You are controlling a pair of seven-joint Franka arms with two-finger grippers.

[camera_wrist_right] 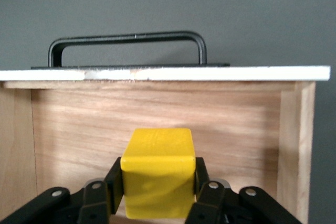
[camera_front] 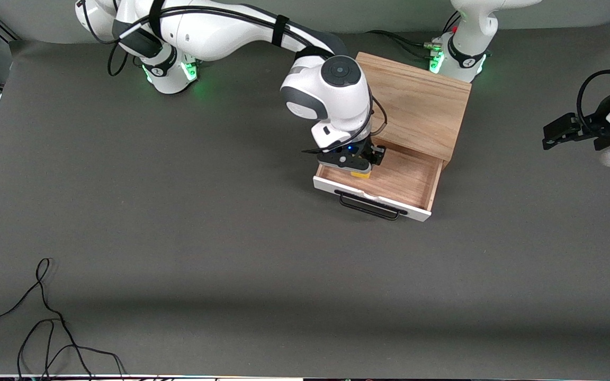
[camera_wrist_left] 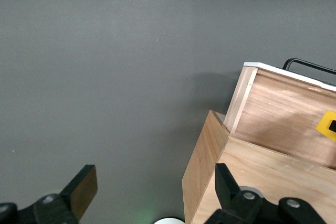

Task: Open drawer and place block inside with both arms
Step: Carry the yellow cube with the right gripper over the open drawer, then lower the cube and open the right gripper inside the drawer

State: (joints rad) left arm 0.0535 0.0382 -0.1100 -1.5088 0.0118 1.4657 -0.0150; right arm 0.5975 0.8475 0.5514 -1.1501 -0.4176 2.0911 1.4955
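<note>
Centrally on the grey table (camera_front: 178, 238) stands a light oak-wood box (camera_front: 421, 106), its white-fronted drawer (camera_front: 405, 182) with black bar handle (camera_front: 369, 207) pulled open toward the front camera. Over the drawer's wooden interior, the right arm's black two-finger gripper (camera_front: 360, 168) pinches a small bright yellow cube (camera_wrist_right: 157, 171) between both fingers. Waiting off the box's side, at the left arm's end of the table, the left gripper (camera_wrist_left: 152, 192) hangs with fingers spread wide, holding nothing.

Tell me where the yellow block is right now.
The yellow block is clamped in the right gripper, inside the open drawer.
</note>
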